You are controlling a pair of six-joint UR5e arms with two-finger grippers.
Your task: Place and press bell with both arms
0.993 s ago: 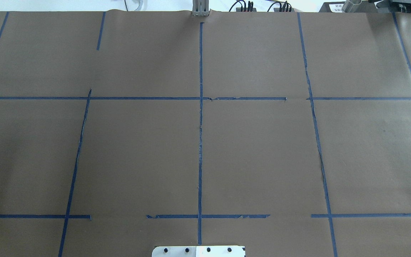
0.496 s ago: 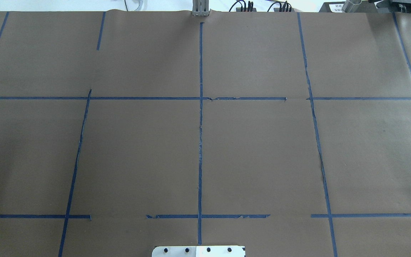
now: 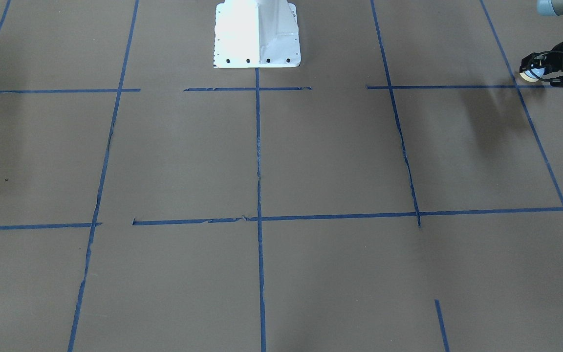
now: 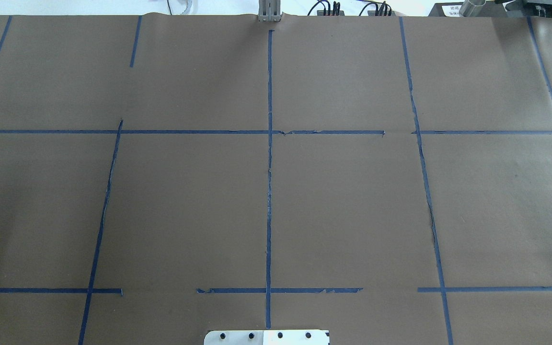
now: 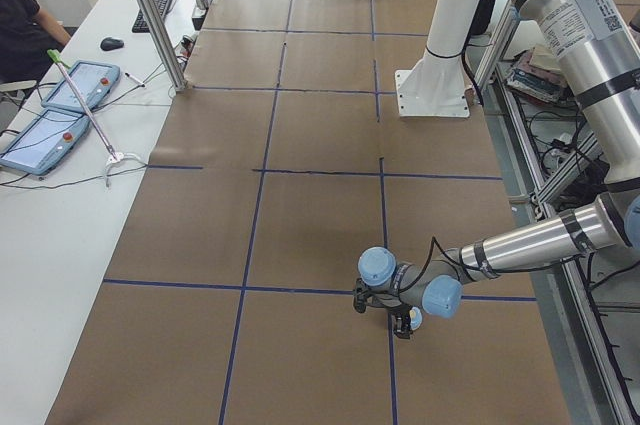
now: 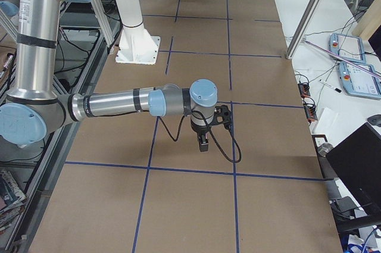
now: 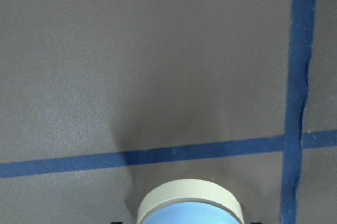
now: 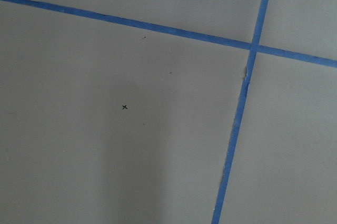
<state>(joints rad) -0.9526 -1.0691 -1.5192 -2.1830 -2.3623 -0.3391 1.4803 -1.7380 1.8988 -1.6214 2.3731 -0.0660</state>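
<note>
Between jaws of our left gripper [image 3: 531, 74], still closing, is the bell [image 7: 189, 207].
Not yet held or pressed; right gripper [image 6: 203, 144]: wide open.

A small light-blue bell [image 7: 188, 208] with a cream base ring sits between the closing jaws of the black left gripper [image 3: 531, 73], its ring turned toward the brown table [image 4: 352, 201], close to a crossing of blue tape lines [image 7: 295, 142] at the robot's left end. The silver-and-grey left arm [image 5: 530, 245] stretches low and nearly level to grasp it there. At the opposite end, the right arm [image 6: 113, 105], with light-blue joint caps, reaches out level, its right gripper [image 6: 203, 144] pointing straight down above the surface; its jaws are wide open.
</note>
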